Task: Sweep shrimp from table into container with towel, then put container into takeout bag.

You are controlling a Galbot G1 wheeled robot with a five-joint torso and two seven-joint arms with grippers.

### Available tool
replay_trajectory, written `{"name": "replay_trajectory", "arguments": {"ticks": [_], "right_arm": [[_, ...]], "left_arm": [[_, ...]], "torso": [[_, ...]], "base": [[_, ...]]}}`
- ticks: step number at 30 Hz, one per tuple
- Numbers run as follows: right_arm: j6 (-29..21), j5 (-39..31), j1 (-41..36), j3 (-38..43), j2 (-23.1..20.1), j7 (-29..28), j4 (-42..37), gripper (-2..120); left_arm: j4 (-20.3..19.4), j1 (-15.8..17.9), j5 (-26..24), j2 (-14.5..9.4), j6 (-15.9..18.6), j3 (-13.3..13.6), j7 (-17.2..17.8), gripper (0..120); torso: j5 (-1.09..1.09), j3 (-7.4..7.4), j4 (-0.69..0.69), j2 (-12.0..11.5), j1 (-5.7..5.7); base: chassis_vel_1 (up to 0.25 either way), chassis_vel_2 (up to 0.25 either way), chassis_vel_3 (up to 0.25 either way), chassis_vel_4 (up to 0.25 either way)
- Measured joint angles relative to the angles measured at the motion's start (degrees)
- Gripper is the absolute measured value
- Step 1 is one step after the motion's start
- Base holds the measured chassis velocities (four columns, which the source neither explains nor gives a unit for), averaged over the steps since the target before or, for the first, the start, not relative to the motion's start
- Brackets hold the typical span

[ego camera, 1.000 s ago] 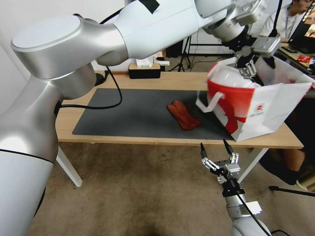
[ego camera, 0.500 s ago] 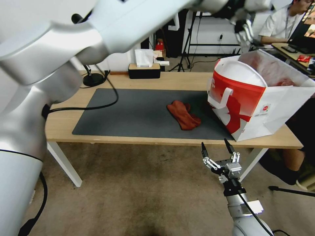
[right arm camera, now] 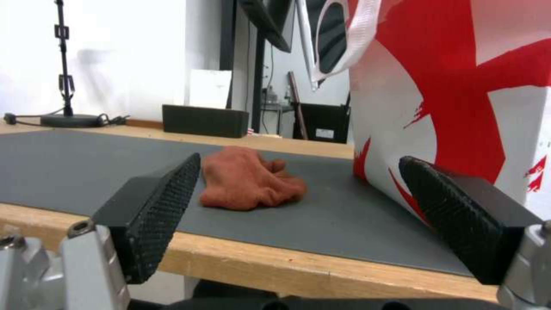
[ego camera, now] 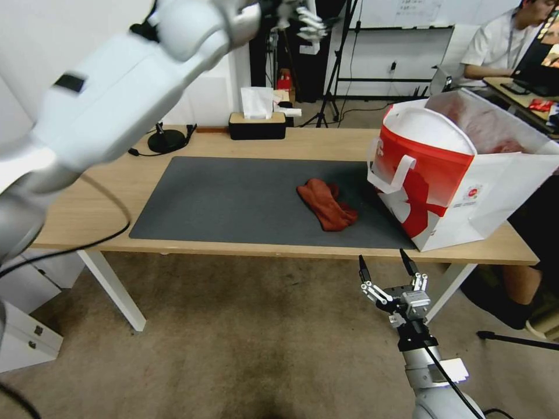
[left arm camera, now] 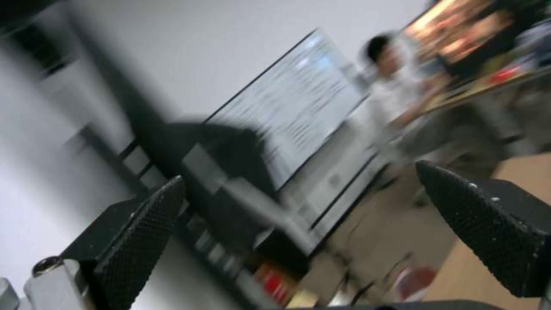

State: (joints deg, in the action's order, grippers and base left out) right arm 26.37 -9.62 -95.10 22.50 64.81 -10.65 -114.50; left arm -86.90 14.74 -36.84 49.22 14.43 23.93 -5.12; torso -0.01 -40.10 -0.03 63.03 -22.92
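Note:
The takeout bag (ego camera: 442,192) stands leaning at the right end of the table (ego camera: 262,139), its red front also close in the right wrist view (right arm camera: 459,86). A white rounded surface (ego camera: 428,129) in its mouth looks like the container. The shrimp are hidden. The rust-red towel (ego camera: 326,203) lies crumpled on the grey mat (ego camera: 233,198), just left of the bag. My left gripper (ego camera: 305,16) is raised high above the table's back edge, open and holding nothing (left arm camera: 298,176). My right gripper (ego camera: 381,259) is held open in front of the front edge, above table height, facing the towel (right arm camera: 247,181).
A black tissue box (ego camera: 256,125) and a round black lamp base (ego camera: 166,139) with its cable sit along the table's back edge. White drawers (ego camera: 29,337) stand on the floor at the left. Tripod legs (ego camera: 326,99) stand behind the table.
My left arm has swung up and to the left, away from the bag's mouth, and its gripper now holds nothing. The bag has settled. The right arm has not moved.

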Motion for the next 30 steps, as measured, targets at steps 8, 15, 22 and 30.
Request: {"name": "replay_trajectory", "arguments": {"ticks": [8,15,22,30], "right_arm": [[0.0,0.4,-0.1,-0.3,0.4,0.0,0.2,90],[0.0,0.5,0.0,-0.5,0.4,0.0,0.6,92],[0.0,0.5,-0.1,-0.7,0.7,-0.2,0.7,95],[-0.4,0.6,-0.2,-0.8,0.9,-0.4,0.7,99]], "left_arm": [[-15.4,-26.3,2.9,-12.5,3.3,-21.2,6.9,100],[-23.6,-51.9,6.3,-15.6,-0.6,-39.3,11.1,100],[-30.8,-81.9,10.9,-7.5,-5.5,-59.3,13.7,100],[-35.0,-96.7,15.1,3.7,-13.5,-63.6,13.7,100]], "torso": [[-0.03,0.0,0.0,0.0,0.02],[-0.03,0.0,0.04,0.0,0.01],[-0.01,0.0,0.06,0.0,0.01],[0.02,0.0,0.01,0.0,0.01]], "base": [[0.0,0.0,0.0,0.0],[0.0,0.0,0.0,0.0],[0.0,0.0,0.0,0.0],[0.0,0.0,0.0,0.0]]}}
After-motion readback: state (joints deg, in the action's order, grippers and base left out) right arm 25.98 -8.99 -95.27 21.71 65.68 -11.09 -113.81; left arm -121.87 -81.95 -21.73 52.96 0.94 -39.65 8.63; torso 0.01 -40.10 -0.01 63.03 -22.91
